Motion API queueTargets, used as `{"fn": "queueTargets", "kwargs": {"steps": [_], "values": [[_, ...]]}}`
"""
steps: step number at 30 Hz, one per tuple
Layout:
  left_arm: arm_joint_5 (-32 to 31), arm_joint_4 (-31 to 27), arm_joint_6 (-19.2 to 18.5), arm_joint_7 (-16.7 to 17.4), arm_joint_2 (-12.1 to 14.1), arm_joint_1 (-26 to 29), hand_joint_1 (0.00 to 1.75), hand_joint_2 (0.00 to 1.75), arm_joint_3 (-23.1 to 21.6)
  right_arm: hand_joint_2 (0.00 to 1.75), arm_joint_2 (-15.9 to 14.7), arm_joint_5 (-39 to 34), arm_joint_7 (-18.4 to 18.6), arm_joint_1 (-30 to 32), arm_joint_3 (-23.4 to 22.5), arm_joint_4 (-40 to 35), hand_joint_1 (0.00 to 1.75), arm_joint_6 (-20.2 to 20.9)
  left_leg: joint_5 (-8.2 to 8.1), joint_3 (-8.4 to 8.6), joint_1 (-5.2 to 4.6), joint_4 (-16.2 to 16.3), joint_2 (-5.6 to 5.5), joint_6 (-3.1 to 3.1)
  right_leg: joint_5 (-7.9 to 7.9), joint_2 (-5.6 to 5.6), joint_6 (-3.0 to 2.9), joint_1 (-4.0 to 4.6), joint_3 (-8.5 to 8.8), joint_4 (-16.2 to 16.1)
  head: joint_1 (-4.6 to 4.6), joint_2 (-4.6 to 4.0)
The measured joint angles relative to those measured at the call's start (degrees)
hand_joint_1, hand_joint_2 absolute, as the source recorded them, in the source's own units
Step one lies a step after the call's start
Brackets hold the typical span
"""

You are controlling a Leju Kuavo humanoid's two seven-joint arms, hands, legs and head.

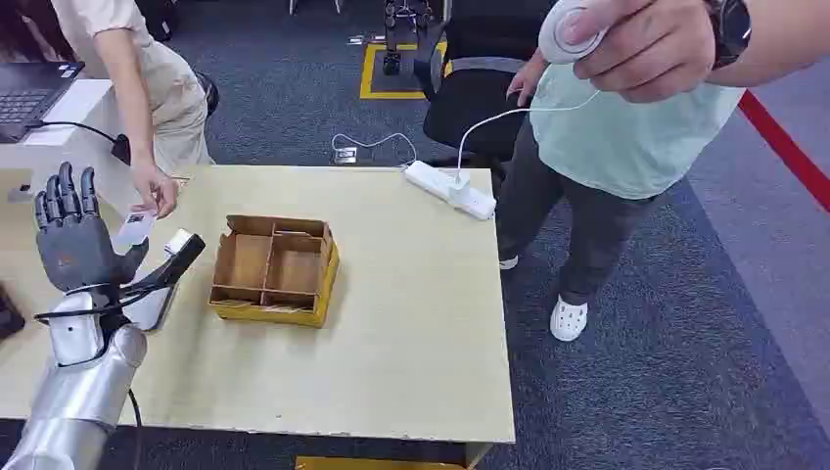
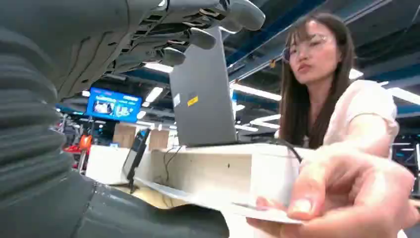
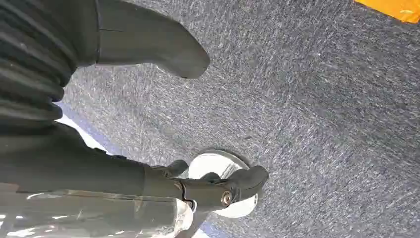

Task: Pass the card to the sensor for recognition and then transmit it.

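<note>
Fingers [image 1: 65, 196] of the left hand [image 1: 73, 245] spread upright, empty — a person's hand [image 1: 157, 188] with the card [image 1: 132, 229] just beside.

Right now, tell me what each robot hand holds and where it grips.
Neither holds anything. The left hand is raised with fingers spread; a person's hand pinches the card by its end. The right hand hangs empty.

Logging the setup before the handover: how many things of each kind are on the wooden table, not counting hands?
Card: 1
Scanner on stand: 1
Cardboard divided box: 1
White power strip: 1
Total: 4
</note>
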Motion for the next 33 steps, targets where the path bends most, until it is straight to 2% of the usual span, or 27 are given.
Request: {"fn": "queueTargets", "kwargs": {"steps": [1, 2, 33], "values": [[-0.02, 0.17, 0.02, 0.0, -0.2, 0.0, 1.64, 1.75, 0.0, 1.75, 0.0, -0.02, 0.0, 0.01, -0.02, 0.0, 0.0, 0.0, 0.0, -0.01, 0.0, 0.0, 0.0, 0.0, 0.0, 0.0, 0.0, 0.0, -0.01, 0.0, 0.0, 0.0], [0.0, 0.39, 0.04, -0.02, -0.37, 0.0, 1.75, 1.75, 0.0, 1.75, 0.0, -0.02, 0.0, 0.03, -0.11, 0.0, 0.0, 0.0, 0.0, -0.01, 0.0, 0.0, 0.0, 0.0, 0.0, 0.0, 0.0, 0.0, -0.02, 0.0, 0.0, 0.0], [3.33, 0.85, -0.2, -2.96, -0.63, 0.15, 1.75, 1.75, 0.0, 1.75, 0.0, 0.61, 0.0, 0.2, -1.22, 0.02, 0.0, -0.11, 0.0, -0.12, 0.01, -0.01, -0.01, 0.0, 0.0, -0.01, 0.0, 0.0, -0.08, 0.0, 0.0, 0.0]]}}
